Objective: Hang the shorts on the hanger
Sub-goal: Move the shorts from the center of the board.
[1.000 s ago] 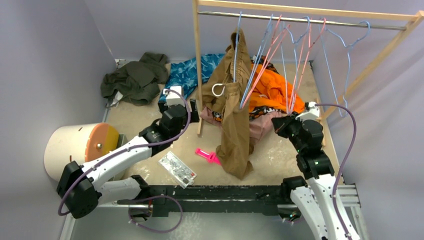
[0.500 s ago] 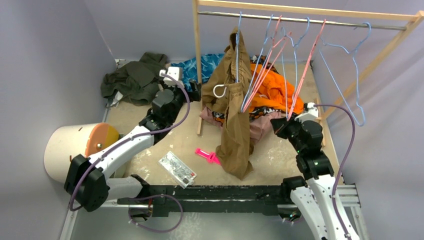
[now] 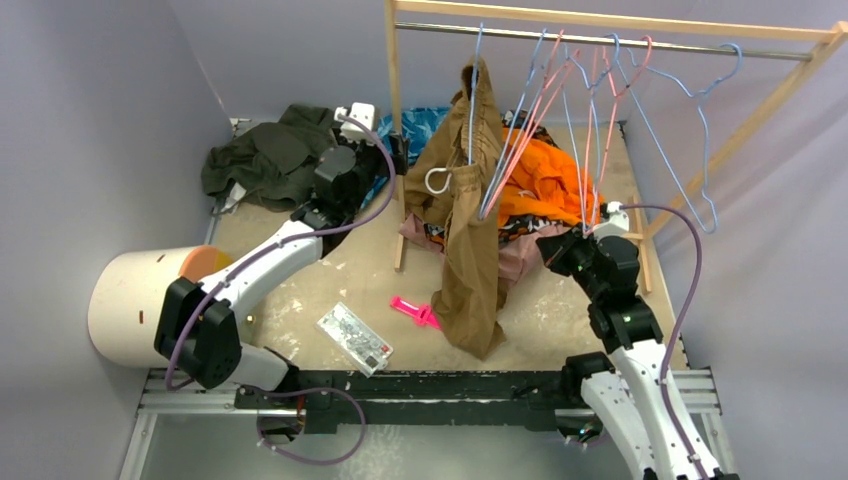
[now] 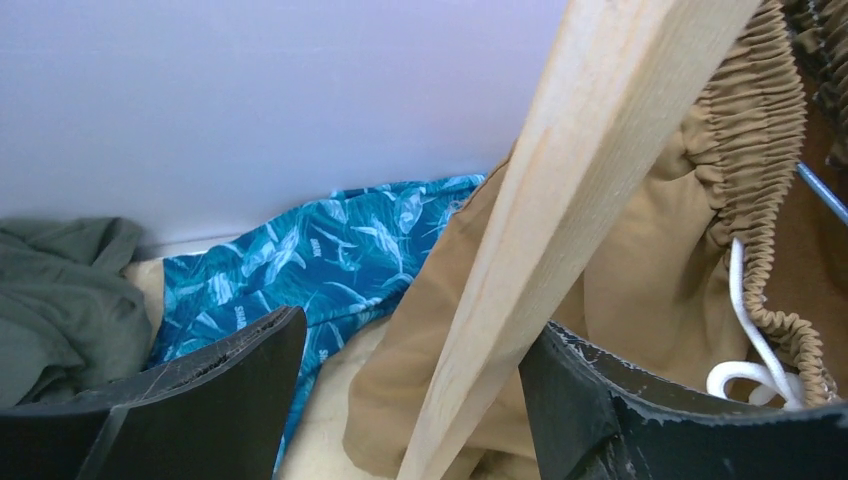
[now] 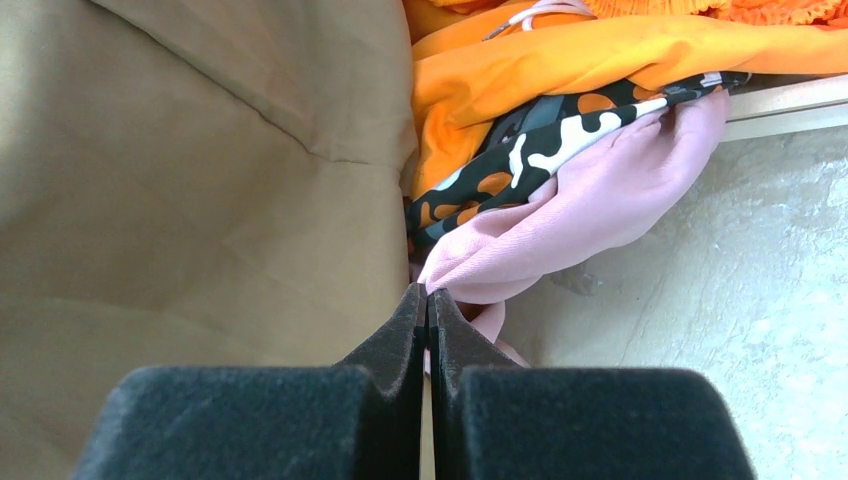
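Observation:
The dusty-pink shorts [image 3: 515, 262] lie bunched on the table under the orange garment [image 3: 545, 185], behind the hanging tan shorts [image 3: 470, 250]. My right gripper [image 3: 553, 248] is shut, its tips empty above a fold of the pink shorts [image 5: 600, 200] in the right wrist view [image 5: 428, 292]. Light-blue wire hangers hang on the rail; one hanger [image 3: 700, 150] hangs alone at the far right. My left gripper [image 3: 395, 152] is open at the back, with the rack's wooden post [image 4: 600, 150] standing between its fingers [image 4: 420, 325].
Pink wire hangers [image 3: 610, 110] share the rail with the blue ones. A blue patterned cloth [image 4: 330, 250] and a green garment [image 3: 270, 155] lie at the back left. A white drum [image 3: 140, 300], a packet [image 3: 353, 337] and a pink object [image 3: 412, 310] lie nearer.
My left arm has reached back and to the right, up to the rack's post, with its fingers narrowing. The hangers have swung. The right gripper has shifted slightly left and stayed shut.

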